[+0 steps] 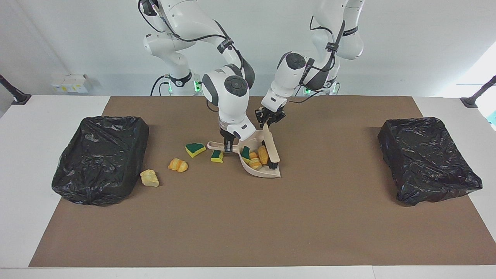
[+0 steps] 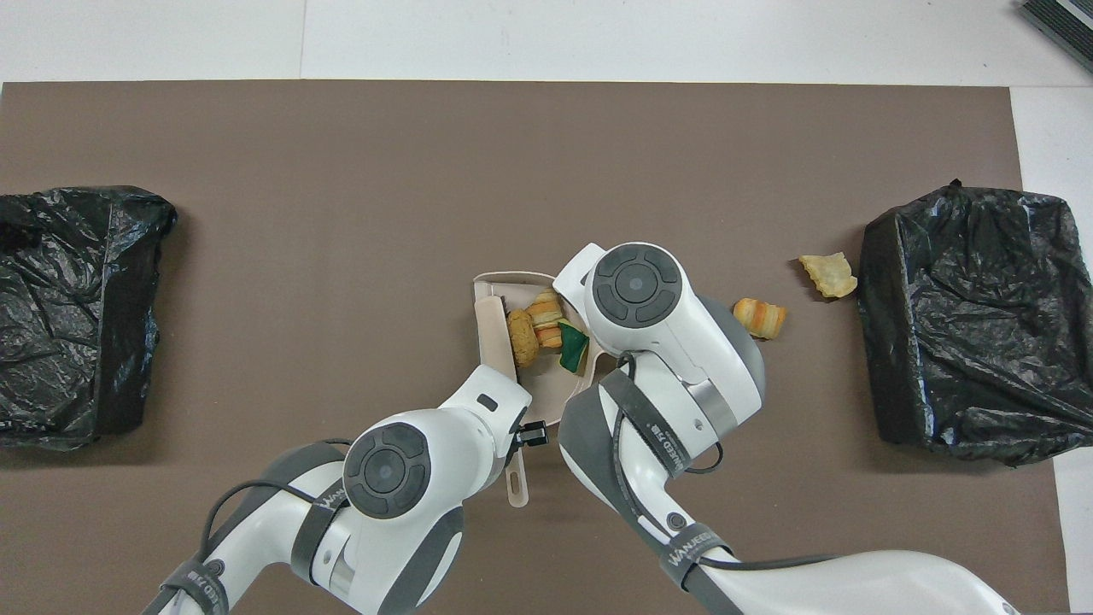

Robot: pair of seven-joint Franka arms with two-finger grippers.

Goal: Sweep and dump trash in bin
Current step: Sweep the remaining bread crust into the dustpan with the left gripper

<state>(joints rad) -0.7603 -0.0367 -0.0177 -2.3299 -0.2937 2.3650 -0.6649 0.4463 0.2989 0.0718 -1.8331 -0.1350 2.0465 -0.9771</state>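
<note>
The right gripper (image 1: 228, 146) has its fingers clamped on the handle of the dustpan (image 1: 267, 172), which sits flat on the brown mat (image 1: 248, 224) in the middle of the tabletop. The left gripper (image 1: 267, 119) has its fingers clamped on the handle of the brush (image 1: 272, 149), and the brush head is down inside the dustpan. Three scraps (image 1: 255, 157) lie in the dustpan now: a green sponge bit and two orange lumps. Four more scraps are on the mat toward the right arm's end: a green sponge wedge (image 1: 195, 149), a small sponge bit (image 1: 217, 156) right beside the dustpan handle, an orange lump (image 1: 178, 165), and a pale yellow chunk (image 1: 149, 178) just beside the black bin (image 1: 101, 159). That bin has a black bag in it and I cannot see any trash inside. The other black bin (image 1: 428, 159) sits at the left arm's end, and I cannot see trash in it either. I think things could go wrong when the dustpan gets lifted. If it tips toward its open edge, the scraps could roll out onto the mat. The two arms are very close together, so they might bump. The small sponge bit sits by the handle, not by the open edge, so the brush may miss it.
</note>
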